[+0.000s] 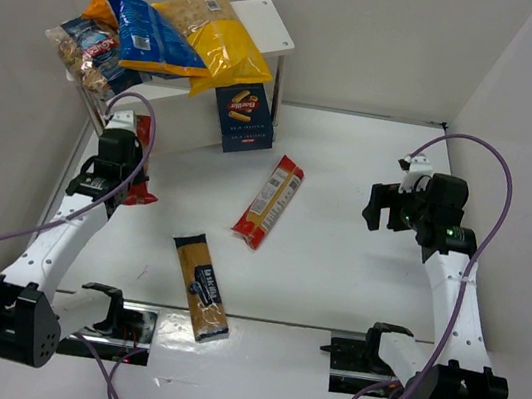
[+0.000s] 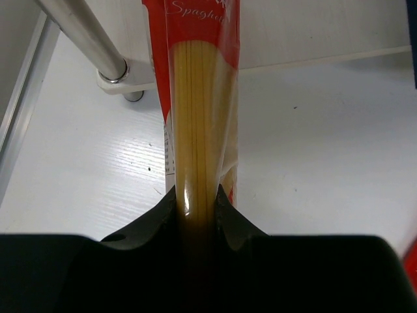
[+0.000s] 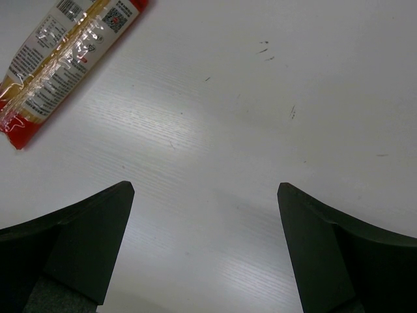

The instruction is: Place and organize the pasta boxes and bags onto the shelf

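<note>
My left gripper (image 1: 123, 159) (image 2: 197, 195) is shut on a long red spaghetti bag (image 2: 202, 98) (image 1: 140, 192), its yellow window between the jaws, beside the shelf's front left leg (image 2: 85, 32). The white shelf (image 1: 269, 20) stands at the far left. A blue bag (image 1: 150, 34), a yellow bag (image 1: 220, 40), an orange bag (image 1: 100, 6) and a clear bag with blue-red label (image 1: 87, 52) lie piled on its top. A dark-blue box (image 1: 244, 115) stands upright by its right legs. A second red spaghetti bag (image 1: 269, 200) (image 3: 65, 59) lies mid-table. A long clear spaghetti packet (image 1: 200, 285) lies nearer. My right gripper (image 1: 386, 206) (image 3: 205, 189) is open and empty above bare table.
White walls close in on the left, back and right of the table. Purple cables (image 1: 481, 183) loop from both arms. Black stands (image 1: 111, 312) sit at the near edge by the arm bases.
</note>
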`<action>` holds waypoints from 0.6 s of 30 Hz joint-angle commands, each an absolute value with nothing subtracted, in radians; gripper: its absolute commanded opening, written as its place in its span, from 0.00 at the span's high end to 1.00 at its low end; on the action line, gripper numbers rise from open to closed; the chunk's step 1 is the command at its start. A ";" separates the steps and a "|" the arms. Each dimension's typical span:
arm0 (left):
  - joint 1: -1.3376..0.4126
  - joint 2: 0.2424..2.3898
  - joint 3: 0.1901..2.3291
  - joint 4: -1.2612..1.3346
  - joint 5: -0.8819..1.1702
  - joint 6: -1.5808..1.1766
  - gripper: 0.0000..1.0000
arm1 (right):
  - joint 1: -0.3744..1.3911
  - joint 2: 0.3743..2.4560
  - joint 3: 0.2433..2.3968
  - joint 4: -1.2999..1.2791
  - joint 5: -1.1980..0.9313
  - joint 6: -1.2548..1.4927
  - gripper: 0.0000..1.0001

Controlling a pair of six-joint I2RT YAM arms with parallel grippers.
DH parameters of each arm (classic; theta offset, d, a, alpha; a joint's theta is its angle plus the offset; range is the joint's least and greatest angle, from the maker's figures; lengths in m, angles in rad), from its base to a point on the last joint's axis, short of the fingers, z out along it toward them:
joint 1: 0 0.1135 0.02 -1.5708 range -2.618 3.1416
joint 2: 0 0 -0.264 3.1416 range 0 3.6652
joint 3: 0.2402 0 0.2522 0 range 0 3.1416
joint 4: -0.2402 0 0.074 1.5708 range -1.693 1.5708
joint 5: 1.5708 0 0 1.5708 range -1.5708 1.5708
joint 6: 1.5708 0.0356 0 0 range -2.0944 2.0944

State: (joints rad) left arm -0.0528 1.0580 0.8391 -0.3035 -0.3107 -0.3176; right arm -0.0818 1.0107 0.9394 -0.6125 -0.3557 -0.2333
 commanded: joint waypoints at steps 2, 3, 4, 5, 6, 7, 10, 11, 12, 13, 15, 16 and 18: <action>-0.049 1.055 0.839 -0.037 -0.374 -0.342 1.00 | -0.080 0.980 0.927 -0.571 -0.351 -0.242 0.00; -0.049 1.069 0.830 -0.022 -0.388 -0.333 1.00 | -0.080 0.980 0.927 -0.571 -0.351 -0.242 0.00; -0.049 1.069 0.821 0.006 -0.388 -0.324 1.00 | -0.080 0.980 0.927 -0.571 -0.351 -0.242 0.00; -0.049 1.084 0.821 0.018 -0.411 -0.308 1.00 | -0.080 0.980 0.927 -0.571 -0.351 -0.242 0.00; -0.049 1.100 0.821 0.046 -0.411 -0.308 1.00 | -0.080 0.980 0.927 -0.571 -0.351 -0.242 0.00; -0.049 1.100 0.812 0.063 -0.411 -0.293 1.00 | -0.080 0.980 0.927 -0.571 -0.351 -0.242 0.00; -0.040 1.124 0.801 0.130 -0.433 -0.250 1.00 | -0.080 0.980 0.927 -0.571 -0.351 -0.242 0.00; -0.040 1.147 0.801 0.143 -0.433 -0.236 1.00 | -0.080 0.980 0.927 -0.571 -0.351 -0.242 0.00; -0.031 1.158 0.801 0.156 -0.433 -0.236 1.00 | -0.080 0.980 0.927 -0.571 -0.351 -0.242 0.00; -0.031 1.169 0.801 0.156 -0.433 -0.224 1.00 | -0.080 0.980 0.927 -0.571 -0.351 -0.251 0.00; -0.031 1.199 0.801 0.176 -0.443 -0.210 1.00 | -0.080 0.980 0.927 -0.571 -0.351 -0.252 0.00; -0.022 1.200 0.801 0.193 -0.443 -0.210 1.00 | -0.080 0.980 0.927 -0.571 -0.351 -0.252 0.00; -0.012 1.213 0.790 0.221 -0.431 -0.201 1.00 | -0.080 0.971 0.927 -0.571 -0.351 -0.252 0.00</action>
